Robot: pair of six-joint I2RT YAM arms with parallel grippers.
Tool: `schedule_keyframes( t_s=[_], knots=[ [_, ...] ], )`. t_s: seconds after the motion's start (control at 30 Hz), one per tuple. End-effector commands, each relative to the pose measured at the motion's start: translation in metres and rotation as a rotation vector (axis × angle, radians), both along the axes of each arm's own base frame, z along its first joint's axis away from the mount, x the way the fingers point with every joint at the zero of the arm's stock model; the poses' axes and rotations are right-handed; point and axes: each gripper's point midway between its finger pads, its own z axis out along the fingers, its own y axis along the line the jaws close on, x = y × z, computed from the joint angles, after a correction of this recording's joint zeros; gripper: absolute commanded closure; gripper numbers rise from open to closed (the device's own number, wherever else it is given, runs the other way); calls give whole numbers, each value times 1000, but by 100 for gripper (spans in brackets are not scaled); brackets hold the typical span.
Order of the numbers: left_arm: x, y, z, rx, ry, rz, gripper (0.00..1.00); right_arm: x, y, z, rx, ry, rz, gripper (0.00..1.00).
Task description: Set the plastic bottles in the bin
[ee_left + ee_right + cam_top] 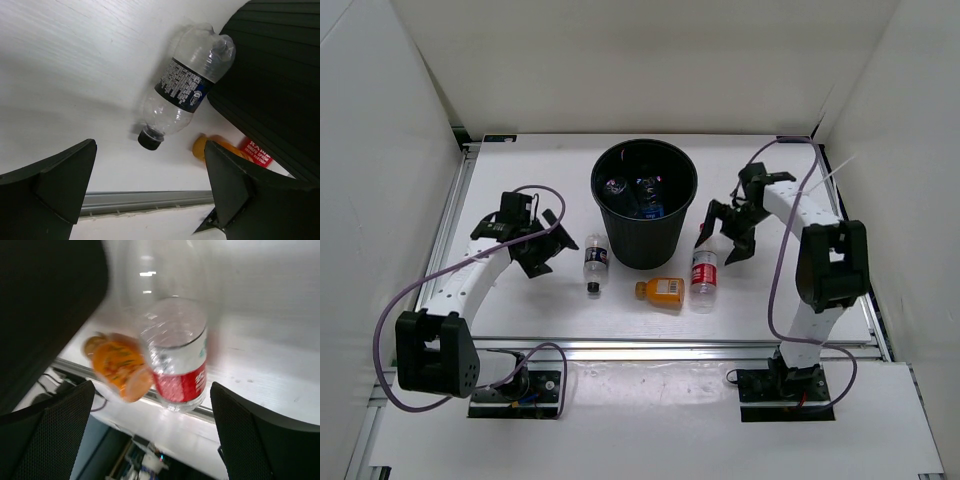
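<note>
Starting nearest my bases, the orange bottle (662,290) lies on its side on the table (520,310), between the other two loose ones. Just right of it lies the red-label bottle (704,270); well left of it lies the dark-label bottle (595,262), its cap toward me and its base close against the bin (645,235).

All three look empty, so I judge them light, thin-walled, easy to dent and apt to roll. I would take each one across the labelled middle, jaws square to its length, squeezing gently.

My left gripper (548,248) stands wide and empty just left of the dark-label bottle, which shows ahead of my fingers in the wrist view. My right gripper (728,232), also wide and empty, hovers at the far end of the red-label bottle, beside the bin's right wall.

Farthest, the bin stands upright with two bottles (645,190) inside.
</note>
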Motion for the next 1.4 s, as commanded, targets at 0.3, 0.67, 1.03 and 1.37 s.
schedule_keyframes(
  t_s=[0.3,0.67,1.03,1.37],
  knots=[
    [-16,-6,11,-31,24,-51,0,-10,9,-64,-38,85,42,45],
    [-2,-9,13,-102,2,-8,0,23,-23,140,-82,-412,-87,55],
    [23,-24,16,-139,10,-38,0,99,24,331,7,-1051,-30,42],
    [49,-49,23,-136,-8,-128,0,66,104,298,67,-1010,235,0]
  ],
)
